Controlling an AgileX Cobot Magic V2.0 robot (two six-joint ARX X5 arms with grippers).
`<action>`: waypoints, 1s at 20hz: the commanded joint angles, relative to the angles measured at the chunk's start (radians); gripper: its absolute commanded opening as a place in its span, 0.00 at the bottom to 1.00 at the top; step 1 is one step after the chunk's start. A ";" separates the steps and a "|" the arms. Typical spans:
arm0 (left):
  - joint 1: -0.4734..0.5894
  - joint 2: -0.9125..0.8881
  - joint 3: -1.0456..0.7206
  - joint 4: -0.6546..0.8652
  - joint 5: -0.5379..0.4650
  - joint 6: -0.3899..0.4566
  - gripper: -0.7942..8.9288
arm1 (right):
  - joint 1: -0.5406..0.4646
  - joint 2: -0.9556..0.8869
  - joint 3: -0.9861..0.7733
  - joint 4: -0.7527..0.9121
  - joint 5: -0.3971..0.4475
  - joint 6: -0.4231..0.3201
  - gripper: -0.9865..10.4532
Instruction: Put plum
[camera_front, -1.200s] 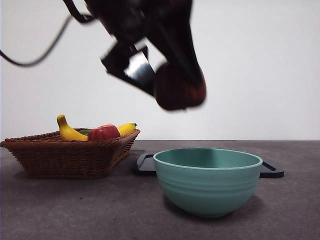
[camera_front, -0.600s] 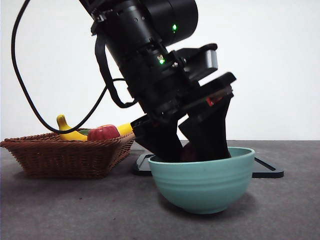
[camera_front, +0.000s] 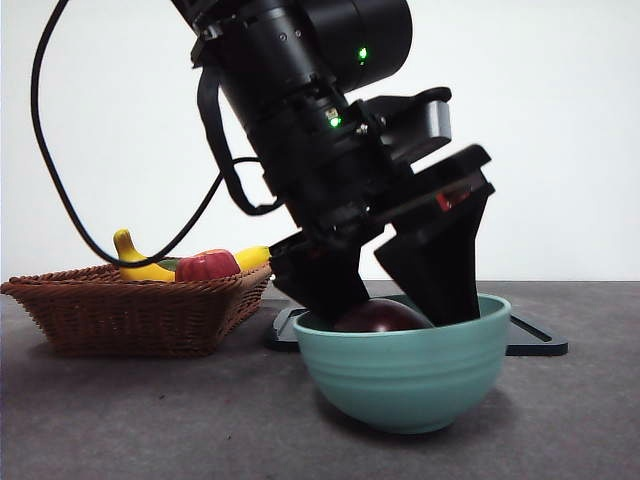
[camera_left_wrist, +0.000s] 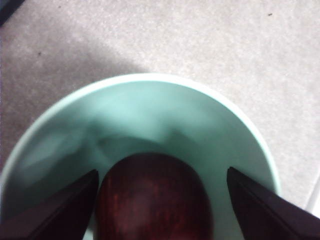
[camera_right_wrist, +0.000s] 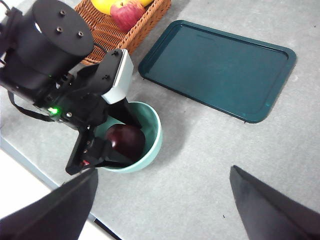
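Observation:
The plum (camera_front: 381, 315), dark maroon and glossy, rests inside the pale green bowl (camera_front: 400, 372). My left gripper (camera_front: 392, 310) reaches down into the bowl and stands open, one jaw on each side of the fruit. The left wrist view shows the plum (camera_left_wrist: 155, 197) low in the bowl (camera_left_wrist: 150, 107) between the spread jaws of my left gripper (camera_left_wrist: 161, 172), with a gap at one side. From high above, the right wrist view takes in the plum (camera_right_wrist: 125, 140), the bowl (camera_right_wrist: 153, 125) and the left gripper (camera_right_wrist: 112, 137). My right gripper (camera_right_wrist: 164, 170) hangs open and empty far above the table.
A wicker basket (camera_front: 120, 305) at the left holds a banana (camera_front: 135, 262) and a red apple (camera_front: 207, 266). A dark teal tray (camera_right_wrist: 220, 67) lies flat behind the bowl. The left arm's cable (camera_front: 60, 190) loops above the basket.
The left arm came down with the plum from above the table into the bowl. Its jaws then spread apart, and the plum now lies in the bowl.

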 joint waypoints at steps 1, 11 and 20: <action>-0.011 0.019 0.066 -0.031 0.001 0.001 0.51 | 0.004 0.005 0.021 0.007 -0.003 0.003 0.46; 0.053 -0.113 0.245 -0.173 0.000 0.001 0.50 | 0.004 0.005 0.021 0.006 -0.003 0.003 0.46; 0.360 -0.519 0.214 -0.328 0.002 0.005 0.50 | 0.004 0.005 0.021 0.006 -0.003 0.003 0.46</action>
